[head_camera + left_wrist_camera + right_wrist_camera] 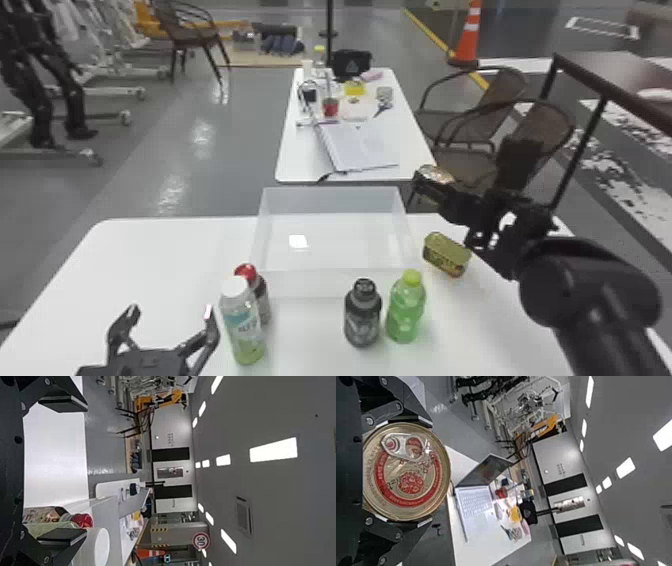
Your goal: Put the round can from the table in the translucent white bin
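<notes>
1. Head view: my right claw (433, 189) holds the round can (439, 173) raised by the worktop's (150, 265) far edge, between the translucent white bin (325, 285) and the far right corner. My left claw (170, 311) hangs wide toward the near left.
2. Left wrist view: fingers spread, white-capped bottle (98, 547) beside one.
3. Right wrist view: fingers grip the can's opposite sides, pull-tab showing.

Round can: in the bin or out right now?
Out. In the head view the round can is off to the right of the bin, held between the fingers of the right gripper.
</notes>
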